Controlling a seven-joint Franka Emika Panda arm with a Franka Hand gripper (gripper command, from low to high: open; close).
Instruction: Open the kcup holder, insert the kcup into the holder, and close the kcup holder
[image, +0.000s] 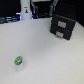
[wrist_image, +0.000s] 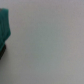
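Observation:
The kcup (image: 19, 61), a small white pod with a green top, stands on the white table toward the exterior view's near left. The kcup holder (image: 62, 23), a black box with two stacked fronts and grey handles, sits at the far right with both fronts looking shut. My gripper (image: 26, 12) shows as a dark shape with teal fingers at the far edge of the table, just behind and left of the holder; the picture is too blurred to tell how its jaws stand. The wrist view shows blurred white table and a teal shape (wrist_image: 5, 27) at one edge. Neither kcup nor holder shows there.
The white table (image: 45, 55) fills most of the exterior view. Dark clutter (image: 42, 7) lines the far edge behind the arm, with a dark strip (image: 6, 20) at the far left.

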